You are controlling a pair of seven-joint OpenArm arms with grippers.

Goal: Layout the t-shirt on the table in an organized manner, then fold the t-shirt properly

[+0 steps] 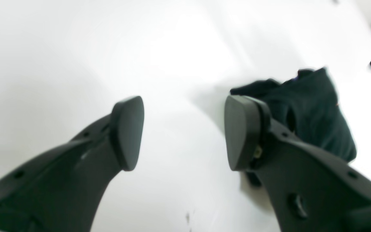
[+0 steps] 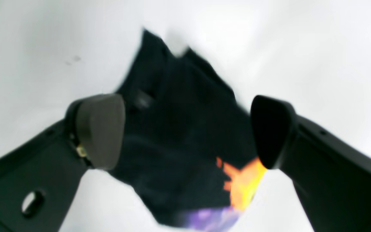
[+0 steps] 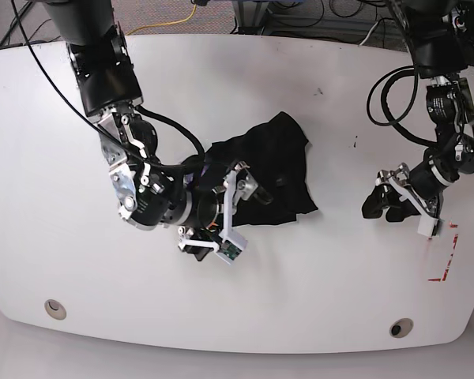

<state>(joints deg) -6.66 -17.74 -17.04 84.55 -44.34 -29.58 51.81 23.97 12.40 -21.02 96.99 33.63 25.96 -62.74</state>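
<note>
The right hand (image 2: pixel 185 132) hangs spread above the crumpled black t-shirt (image 2: pixel 179 141), gripping nothing; the left hand (image 1: pixel 184 132) is spread too, over bare white desk (image 1: pixel 60 58), the t-shirt well apart to its side.

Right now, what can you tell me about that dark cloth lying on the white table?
It is a black t-shirt of soft, matte fabric, lying crumpled in an uneven heap near the middle of the glossy white table, not spread out or folded. The right wrist view, though blurred, shows an orange, yellow and purple print at one edge. The right gripper hovers over it with fingers spread wide, gripping nothing. The left gripper stands open off to one side, apart from the shirt.
</note>
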